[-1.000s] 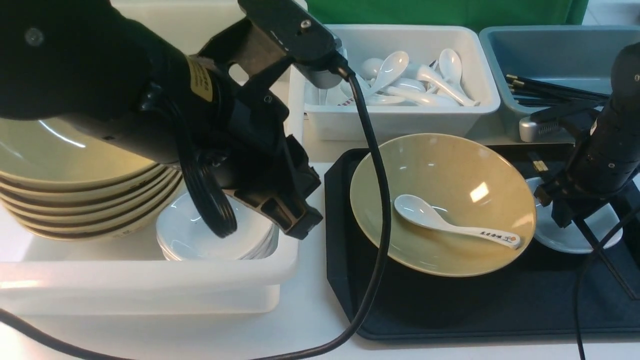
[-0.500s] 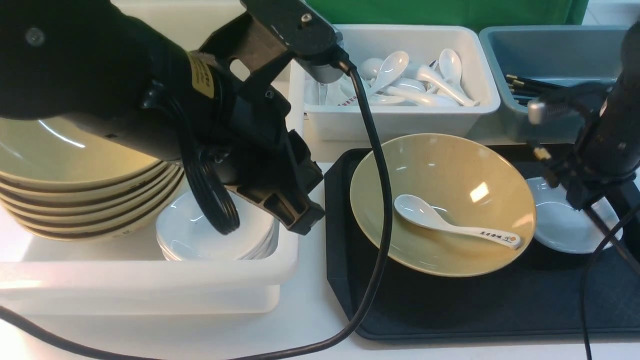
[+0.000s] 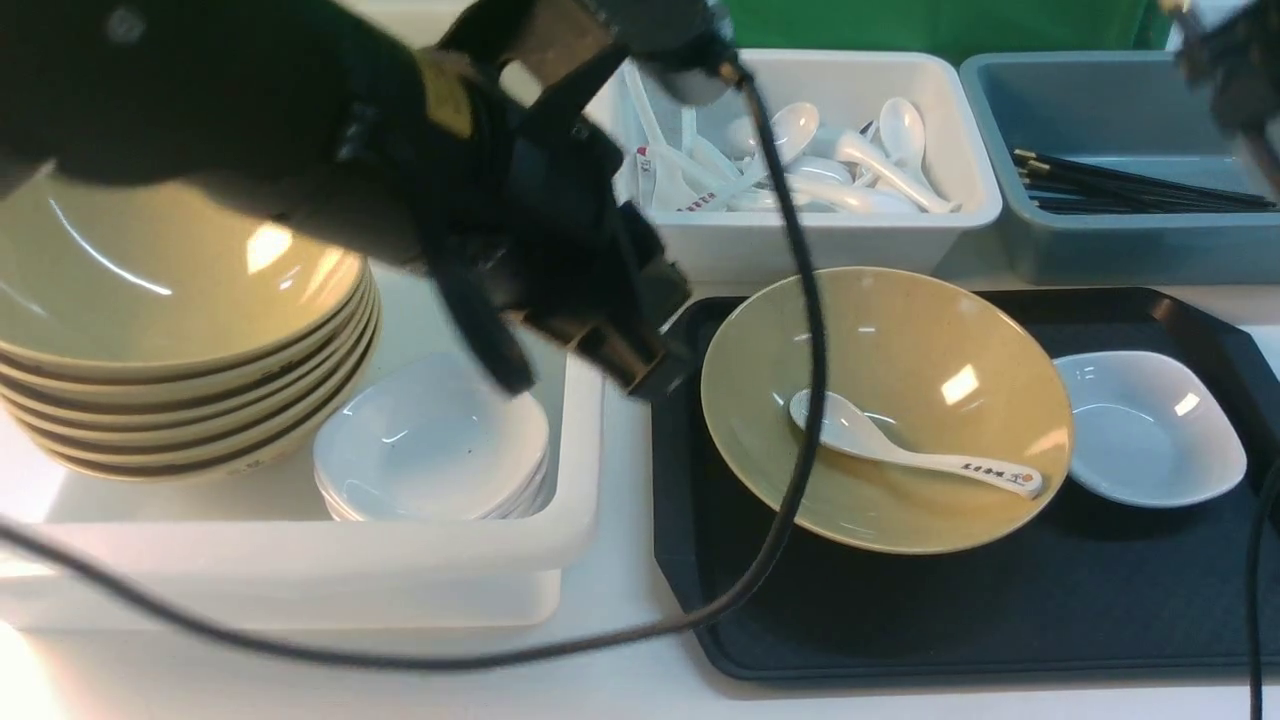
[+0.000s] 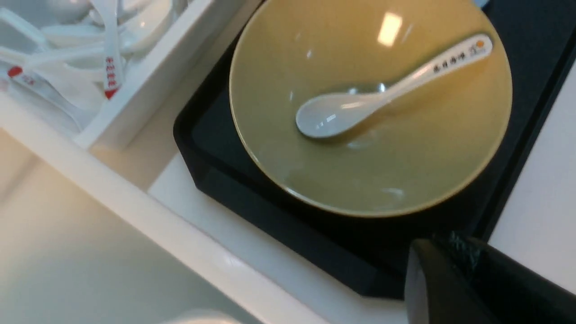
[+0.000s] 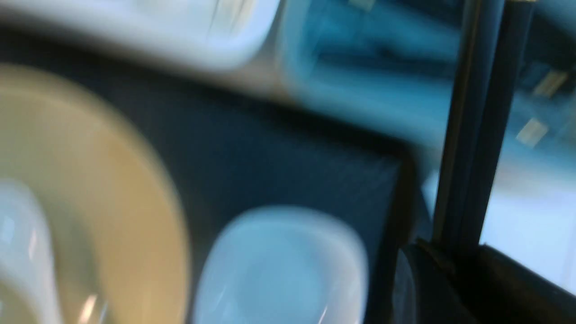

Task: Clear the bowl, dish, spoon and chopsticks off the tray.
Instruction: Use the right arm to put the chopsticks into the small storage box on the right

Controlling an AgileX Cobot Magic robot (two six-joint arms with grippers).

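The right claw (image 5: 454,256), pinched shut on the pair of long thin black chopsticks (image 5: 477,135) up by the grey-blue plastic bin (image 3: 1120,255), should hold them tight, go down low inside the bin, and only then let go; the left claw (image 4: 438,252) is shut and empty.

Glossy bowl (image 3: 900,330), glossy ceramic spoon (image 3: 900,455), matt fine-textured tray (image 3: 900,620).

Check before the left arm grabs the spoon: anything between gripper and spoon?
Only the bowl's rim. The left gripper hangs by the tray's left edge; the spoon lies uncovered in the bowl. A cable crosses it in the front view only.
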